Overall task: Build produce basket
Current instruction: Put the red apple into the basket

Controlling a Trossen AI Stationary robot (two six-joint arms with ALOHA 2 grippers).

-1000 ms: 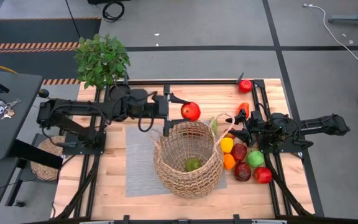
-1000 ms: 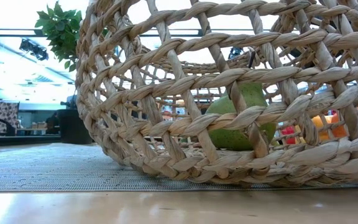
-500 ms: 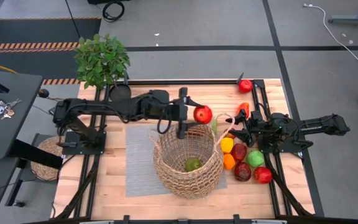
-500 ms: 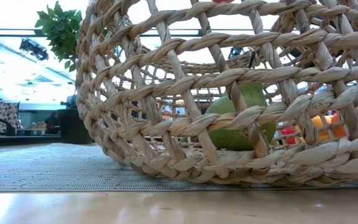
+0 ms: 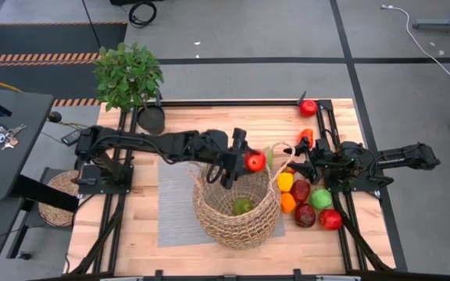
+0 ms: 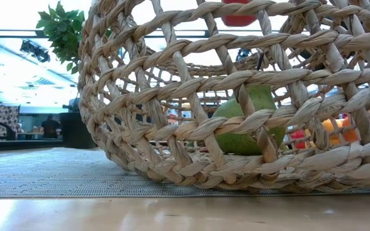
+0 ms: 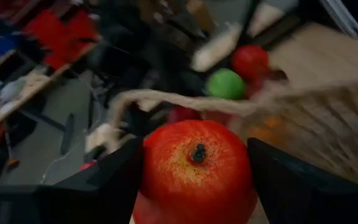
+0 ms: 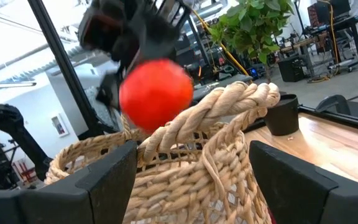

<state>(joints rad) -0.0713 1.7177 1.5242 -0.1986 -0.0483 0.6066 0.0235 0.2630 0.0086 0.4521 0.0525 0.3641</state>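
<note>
Wooden counter [image 5: 131, 234] scene: left tool [image 5: 244, 161] clamps a red apple [image 5: 255, 161] directly above the wicker basket [image 5: 237, 204]'s far rim; right tool [image 5: 301, 167], fingers apart, waits beside the right-edge produce pile [image 5: 309, 204].

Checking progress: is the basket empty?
No. One green fruit lies in the basket; the red fruit is held above its rim.

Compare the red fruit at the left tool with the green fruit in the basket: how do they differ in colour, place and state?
The red fruit is bright red; the green fruit is dull green. The red fruit is clamped in the left tool above the basket rim; the green fruit lies free on the basket floor. The red fruit touches no weave; the green fruit rests against it. The red fruit is round, the green fruit pear-shaped; they are similar in size.
</note>
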